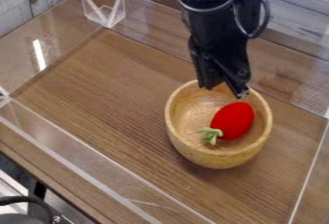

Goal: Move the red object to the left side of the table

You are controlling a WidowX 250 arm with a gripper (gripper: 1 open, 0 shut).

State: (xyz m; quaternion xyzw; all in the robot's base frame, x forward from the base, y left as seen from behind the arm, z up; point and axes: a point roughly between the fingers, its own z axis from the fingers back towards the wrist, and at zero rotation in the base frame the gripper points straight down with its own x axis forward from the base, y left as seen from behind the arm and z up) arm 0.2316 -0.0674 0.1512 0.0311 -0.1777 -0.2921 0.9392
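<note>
The red object [233, 119] is a small oval toy fruit with a green stem end. It lies inside a round light wooden bowl [187, 122] at the right of the brown wood-grain table [103, 84]. My black gripper [229, 86] hangs just above the bowl's far rim, a little above and behind the red object. Its fingers are shut together with nothing between them. It does not touch the fruit.
Low clear acrylic walls [77, 165] border the table on the front, left and right. A small clear acrylic stand [103, 9] sits at the far left corner. The arm's dark body [218, 12] rises above the bowl.
</note>
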